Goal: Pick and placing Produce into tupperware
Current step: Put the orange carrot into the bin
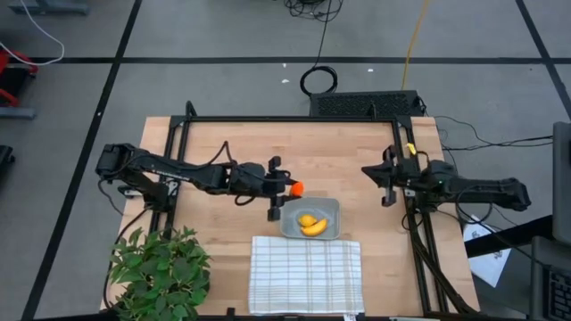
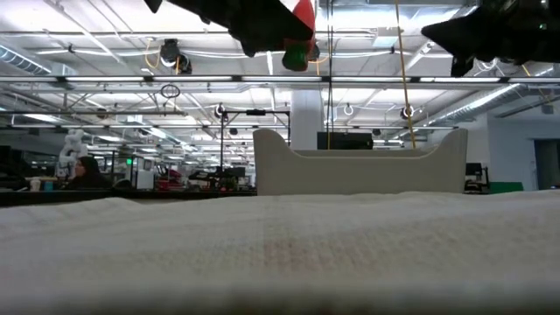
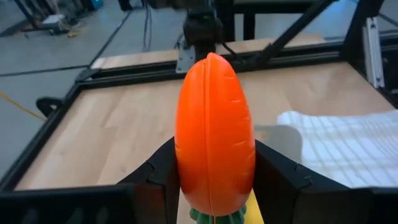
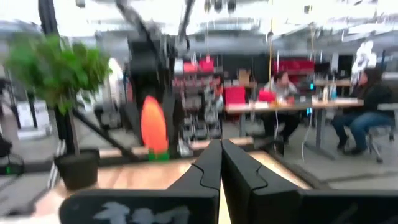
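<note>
Left hand [image 1: 284, 188] gripping carrot [image 1: 297, 188], beside tupperware [image 1: 328, 208] rim

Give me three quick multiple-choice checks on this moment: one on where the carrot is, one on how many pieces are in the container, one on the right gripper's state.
1. Where is the orange toy carrot with the green top?
A. On the white checked cloth
B. Clamped in the left gripper, beside the container's left edge
C. Lying in the container

2. How many yellow produce pieces lie in the shallow translucent grey square container?
A. None
B. Two
C. Four

3. How does the right gripper stand?
A. Shut and empty, off at the table's right side
B. Shut on a banana
C. Open over the cloth

Answers:
1 B: the carrot sits between the fingers of the left gripper.
2 B: the high view shows a curved banana and a smaller lemon-like lump inside the container.
3 A: the fingers of the right gripper meet with nothing between.
</note>
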Action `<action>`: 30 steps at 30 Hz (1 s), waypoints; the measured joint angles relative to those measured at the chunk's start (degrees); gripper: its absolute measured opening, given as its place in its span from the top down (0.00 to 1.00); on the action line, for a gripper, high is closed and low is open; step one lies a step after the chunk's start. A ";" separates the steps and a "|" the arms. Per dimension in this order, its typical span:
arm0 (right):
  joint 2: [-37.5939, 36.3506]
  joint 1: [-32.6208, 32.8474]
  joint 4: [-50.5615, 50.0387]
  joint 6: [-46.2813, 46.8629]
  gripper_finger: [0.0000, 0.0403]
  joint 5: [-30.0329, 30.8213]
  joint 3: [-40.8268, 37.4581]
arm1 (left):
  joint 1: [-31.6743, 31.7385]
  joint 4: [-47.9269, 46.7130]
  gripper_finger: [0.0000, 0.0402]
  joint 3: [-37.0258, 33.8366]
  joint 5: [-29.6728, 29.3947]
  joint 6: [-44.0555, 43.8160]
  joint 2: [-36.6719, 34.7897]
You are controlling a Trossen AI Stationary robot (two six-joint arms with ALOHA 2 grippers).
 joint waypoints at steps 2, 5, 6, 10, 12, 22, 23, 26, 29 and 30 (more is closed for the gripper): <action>-1.85 0.00 -0.52 0.01 1.00 -0.93 0.06 | -0.20 0.01 0.63 -0.02 0.78 0.08 -0.12; -2.87 0.02 -2.61 0.13 1.00 -1.24 0.06 | -0.22 0.74 0.63 -0.02 0.95 0.70 -0.35; -2.93 0.02 -3.09 0.11 1.00 -1.24 0.06 | -0.22 0.91 0.63 -0.02 1.18 0.82 -0.33; -2.87 0.03 -4.36 0.17 1.00 -1.24 0.06 | 0.17 2.04 0.63 -0.02 4.89 2.86 -0.31; -2.87 0.04 -4.87 0.54 1.00 -1.24 0.06 | 0.17 2.32 0.63 -0.02 6.33 3.63 -0.28; -2.87 0.04 -5.53 0.46 1.00 -1.24 0.04 | 0.17 1.71 0.63 -0.02 6.60 3.88 -0.26; -2.87 0.04 -5.53 0.42 1.00 -1.24 0.04 | 0.17 1.70 0.63 -0.02 6.58 3.79 -0.26; -2.87 0.04 -5.55 0.34 1.00 -1.24 0.04 | 0.15 1.72 0.63 -0.02 4.98 3.07 -0.26; -2.87 0.02 -5.55 -0.05 1.00 -1.23 0.04 | 0.15 1.87 0.63 -0.02 1.85 1.07 -0.26; -2.87 0.04 -5.55 -0.09 1.00 -1.23 0.04 | 0.17 2.14 0.63 -0.02 0.49 -0.33 -0.24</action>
